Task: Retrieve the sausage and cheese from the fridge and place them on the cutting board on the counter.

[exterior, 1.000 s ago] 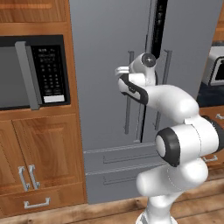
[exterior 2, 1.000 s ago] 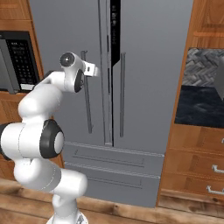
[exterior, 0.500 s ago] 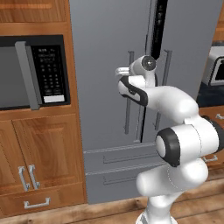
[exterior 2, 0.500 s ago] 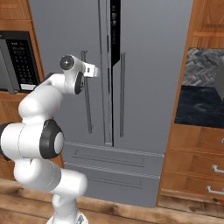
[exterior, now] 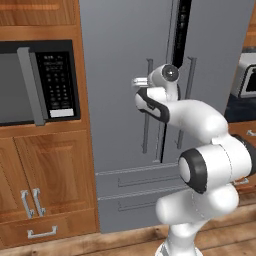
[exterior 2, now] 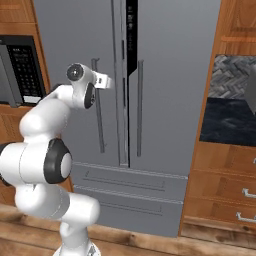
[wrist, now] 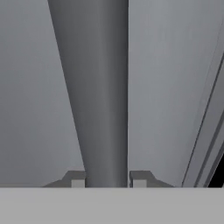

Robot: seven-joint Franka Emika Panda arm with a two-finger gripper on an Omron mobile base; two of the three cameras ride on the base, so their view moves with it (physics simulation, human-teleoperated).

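Gripping left door handle (wrist: 103,96) of fridge (exterior: 125,75); my hand (wrist: 107,179) clamped on bar, one fingertip (wrist: 78,180) each side. Doors not yet open, so I judge task barely begun: sausage, cheese presumably inside, unseen. Opening, retrieving, placing all left.

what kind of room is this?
A home-style kitchen, rendered: a tall grey steel fridge with vertical bar handles, a black-panelled microwave built into wooden cabinets, and a dark marbled counter.
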